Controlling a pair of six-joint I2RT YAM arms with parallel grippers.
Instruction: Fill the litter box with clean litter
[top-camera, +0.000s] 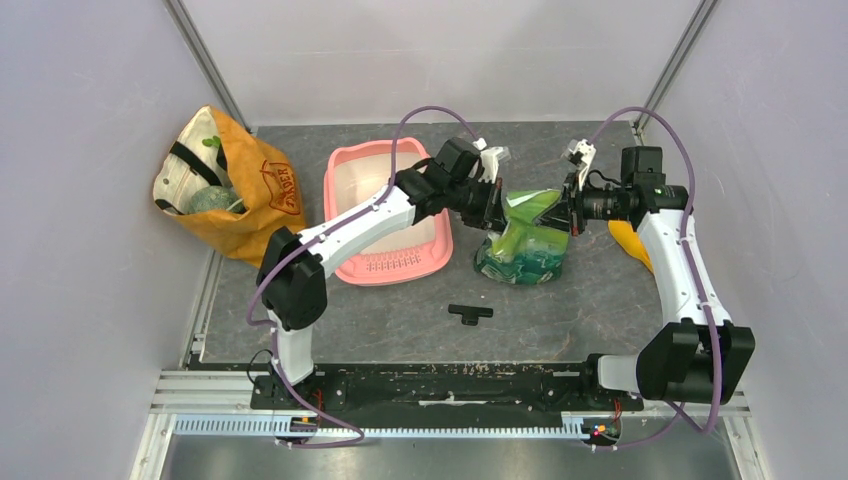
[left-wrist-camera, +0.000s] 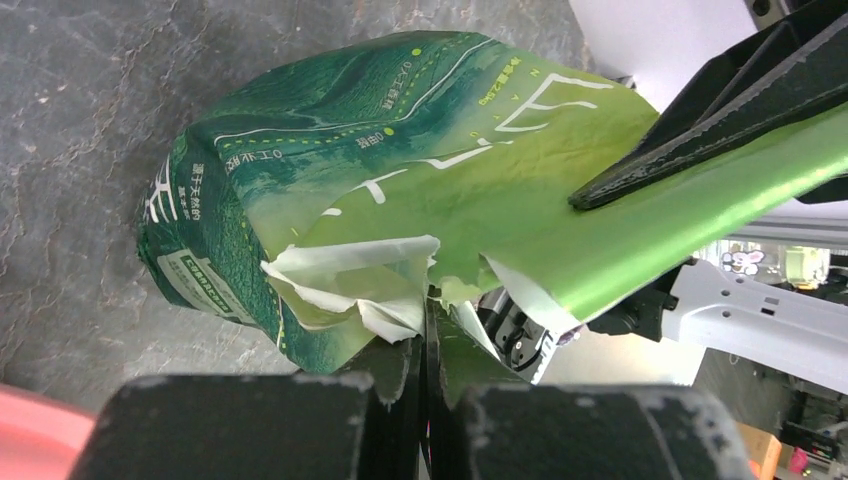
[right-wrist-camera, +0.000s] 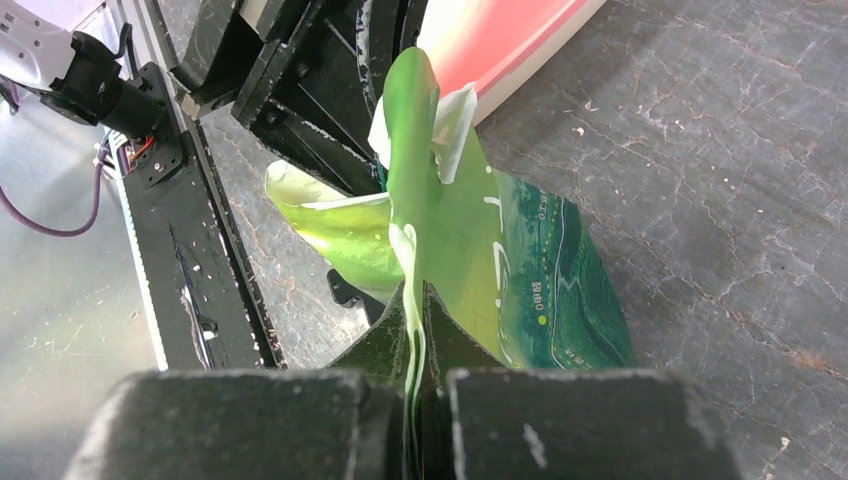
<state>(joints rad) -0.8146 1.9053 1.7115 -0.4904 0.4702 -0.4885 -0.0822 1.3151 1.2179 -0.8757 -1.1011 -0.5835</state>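
The pink litter box (top-camera: 345, 185) lies on the table's back left, with a pale inside and its slotted lip at the near end; its edge shows in the right wrist view (right-wrist-camera: 500, 45). A glossy green foil bag (top-camera: 525, 245) stands just to its right, also seen in the left wrist view (left-wrist-camera: 330, 170) and the right wrist view (right-wrist-camera: 540, 280). My left gripper (top-camera: 492, 200) is shut on the bag's torn top edge (left-wrist-camera: 425, 320). My right gripper (top-camera: 570, 205) is shut on the bag's top flap (right-wrist-camera: 415, 300) from the other side. No loose litter shows.
An orange-tan fabric bag (top-camera: 235, 190) stands at the back left corner. An orange scoop (top-camera: 632, 245) lies behind my right arm. A small black T-shaped part (top-camera: 470, 313) lies on the table in front of the bag. Walls enclose three sides.
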